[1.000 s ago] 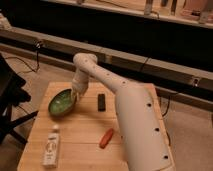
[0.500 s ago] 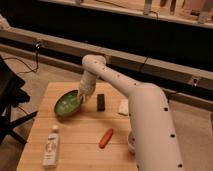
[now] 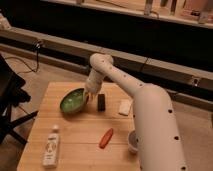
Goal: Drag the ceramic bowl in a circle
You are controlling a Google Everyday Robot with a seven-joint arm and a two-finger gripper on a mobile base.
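From my station I see a pale wooden table (image 3: 75, 130) with plank seams running its length; behind it a dark low wall topped by a grey ledge, cables trailing along the floor, and a dark chair at the left edge. The ceramic bowl (image 3: 73, 102) is held above the left-centre of the table, green and glossy, tilted slightly toward me; the gripper (image 3: 89, 95) is clamped on the bowl's right rim. Just right of the bowl lies a small black block (image 3: 101, 102); further right a white packet (image 3: 124, 106); nearer me an orange carrot-like piece (image 3: 105, 138) and a white bottle (image 3: 51, 147) lying on its side, its label too blurred for me to read; a small white cup (image 3: 132, 141) is tucked against the white arm (image 3: 150, 120); no writing is legible anywhere.
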